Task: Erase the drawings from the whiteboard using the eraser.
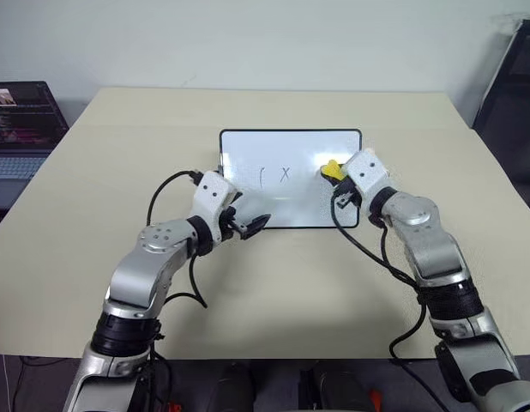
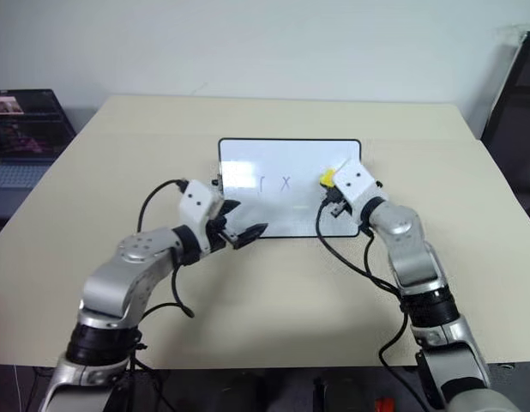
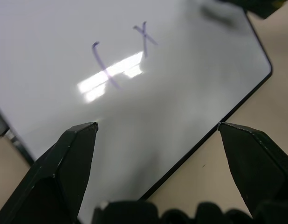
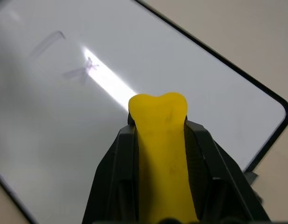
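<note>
Right claw (image 4: 158, 140) grips eraser (image 4: 160, 140) over whiteboard (image 1: 248, 146); left claw (image 3: 158, 128) gapes.

Whiteboard (image 1: 291, 154) glossy, smooth; eraser (image 4: 162, 140) matt yellow; table (image 1: 248, 283) matt beige.

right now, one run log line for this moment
right gripper: shut on eraser, over board | left gripper: open at board's near edge | marks: two left

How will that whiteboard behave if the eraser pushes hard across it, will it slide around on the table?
The whiteboard looks thin, flat and stiff, so it probably won't flex or tip. It lies loose on the smooth table, so it may slide under a sideways push. Its glossy face should let the eraser, gripped in the right gripper, glide easily.
</note>
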Controlling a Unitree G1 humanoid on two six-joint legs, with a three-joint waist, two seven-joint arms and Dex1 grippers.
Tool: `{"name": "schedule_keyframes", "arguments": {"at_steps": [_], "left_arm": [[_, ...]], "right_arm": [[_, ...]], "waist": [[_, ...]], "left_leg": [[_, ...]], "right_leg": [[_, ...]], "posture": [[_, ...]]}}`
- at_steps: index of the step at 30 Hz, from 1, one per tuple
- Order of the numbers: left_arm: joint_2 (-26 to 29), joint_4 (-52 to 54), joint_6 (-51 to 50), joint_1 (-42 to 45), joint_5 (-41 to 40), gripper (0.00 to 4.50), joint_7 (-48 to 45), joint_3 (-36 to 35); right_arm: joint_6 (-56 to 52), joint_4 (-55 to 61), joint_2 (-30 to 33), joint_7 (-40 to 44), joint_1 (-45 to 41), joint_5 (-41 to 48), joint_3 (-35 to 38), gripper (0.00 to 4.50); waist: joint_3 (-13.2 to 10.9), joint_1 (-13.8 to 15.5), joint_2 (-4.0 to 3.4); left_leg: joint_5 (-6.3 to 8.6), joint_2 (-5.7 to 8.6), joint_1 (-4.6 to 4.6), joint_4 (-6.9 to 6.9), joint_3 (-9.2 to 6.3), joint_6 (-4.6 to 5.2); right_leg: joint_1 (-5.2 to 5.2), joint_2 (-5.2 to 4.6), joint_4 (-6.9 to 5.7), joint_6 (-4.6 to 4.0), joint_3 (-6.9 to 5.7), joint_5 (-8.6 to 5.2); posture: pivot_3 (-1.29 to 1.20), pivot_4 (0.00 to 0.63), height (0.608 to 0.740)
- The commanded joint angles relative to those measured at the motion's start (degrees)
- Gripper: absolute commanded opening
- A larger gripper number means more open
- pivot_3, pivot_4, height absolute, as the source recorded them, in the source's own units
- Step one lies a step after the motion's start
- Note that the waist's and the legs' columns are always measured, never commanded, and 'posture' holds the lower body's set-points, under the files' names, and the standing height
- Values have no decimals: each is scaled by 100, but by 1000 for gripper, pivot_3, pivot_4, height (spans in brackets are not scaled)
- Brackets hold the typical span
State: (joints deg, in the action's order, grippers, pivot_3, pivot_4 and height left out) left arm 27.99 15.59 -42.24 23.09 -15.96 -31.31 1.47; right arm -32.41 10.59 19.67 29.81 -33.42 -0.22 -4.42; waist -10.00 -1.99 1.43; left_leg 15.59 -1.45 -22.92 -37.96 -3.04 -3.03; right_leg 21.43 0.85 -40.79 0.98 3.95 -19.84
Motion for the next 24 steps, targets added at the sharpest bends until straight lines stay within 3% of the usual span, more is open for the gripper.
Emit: {"name": "schedule_keyframes", "arguments": {"at_steps": [1,8,17,24], "left_arm": [[16,390,-22,12,-110,4500,86,-211],[9,527,-85,-215,-179,4500,230,-456],[-10,746,-258,-384,-364,4500,419,-763],[-8,800,-306,-390,-478,4500,505,-847]], "right_arm": [[-714,1010,8,209,69,821,535,994],[-1510,2140,476,649,924,1741,550,994],[-767,2314,992,473,1538,1195,-238,993],[-487,2118,788,377,1424,1106,-526,993]], "waist": [[0,16,0],[0,25,0],[0,0,1],[-2,13,4]], "left_leg": [[0,1,0,-1,0,0],[1,2,0,0,-5,1],[0,1,6,-2,-2,1],[0,3,4,-2,-2,0]], "right_leg": [[-2,-1,1,0,0,0],[-5,-2,6,0,-4,0],[-5,2,2,1,-1,-1],[-5,1,5,1,-1,-1]], "posture": [[0,150,740],[0,150,740],[0,150,740],[0,150,740]]}}
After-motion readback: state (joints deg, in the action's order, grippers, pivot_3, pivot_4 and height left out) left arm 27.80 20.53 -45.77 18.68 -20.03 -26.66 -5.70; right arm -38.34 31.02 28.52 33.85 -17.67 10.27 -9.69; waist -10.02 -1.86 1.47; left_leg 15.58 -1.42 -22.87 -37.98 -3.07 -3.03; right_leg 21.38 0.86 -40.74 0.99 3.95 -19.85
